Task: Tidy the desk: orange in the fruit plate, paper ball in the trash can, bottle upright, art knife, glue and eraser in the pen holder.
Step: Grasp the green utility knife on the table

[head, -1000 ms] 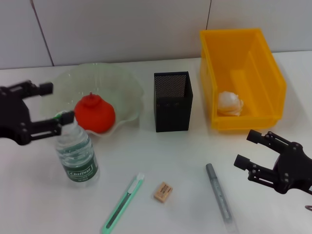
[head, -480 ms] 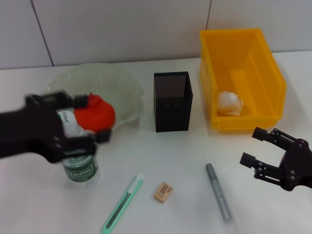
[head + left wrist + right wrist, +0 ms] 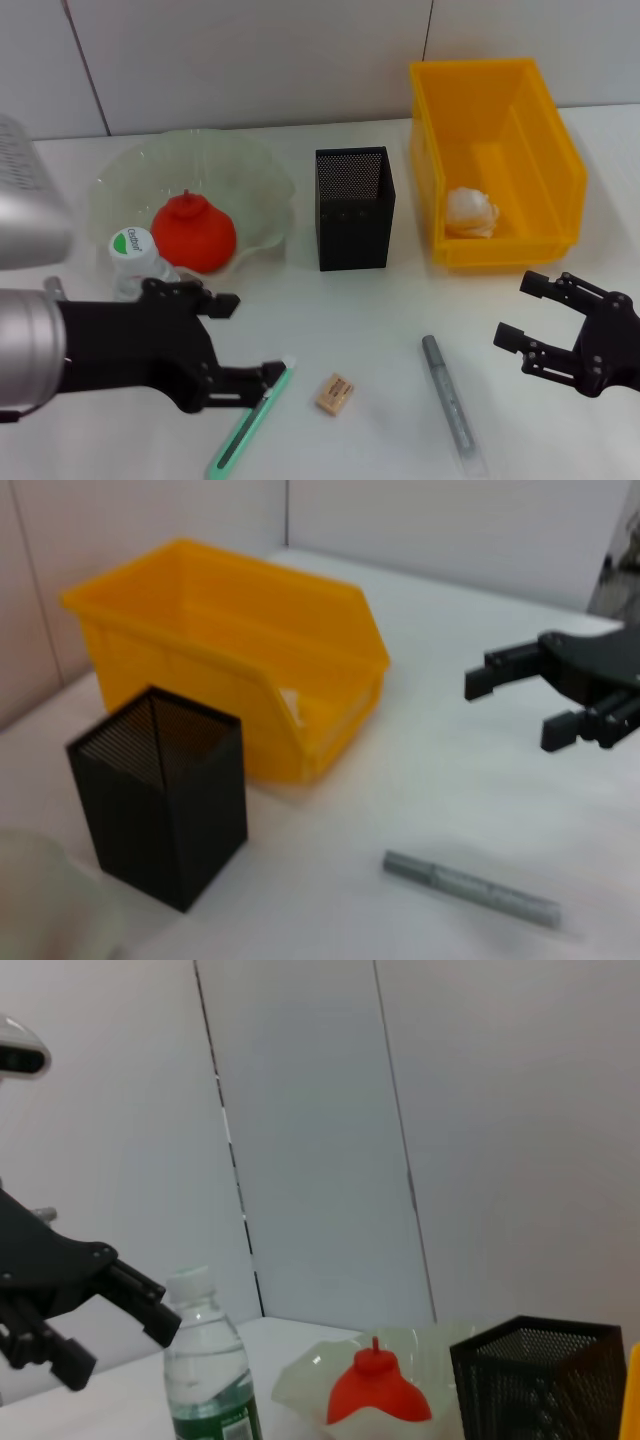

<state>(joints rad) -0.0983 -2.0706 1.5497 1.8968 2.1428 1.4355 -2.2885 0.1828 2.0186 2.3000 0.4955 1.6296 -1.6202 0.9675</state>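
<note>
While both jaws gape wide, left gripper (image 3: 232, 337) hangs by the art knife (image 3: 251, 419), holding nothing

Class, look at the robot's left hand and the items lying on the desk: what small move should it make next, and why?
Probably lower the open left hand onto the green knife and close. The orange sits in the plate, the paper ball in the bin, the bottle stands upright, and the knife lies loose right beside that hand.
</note>
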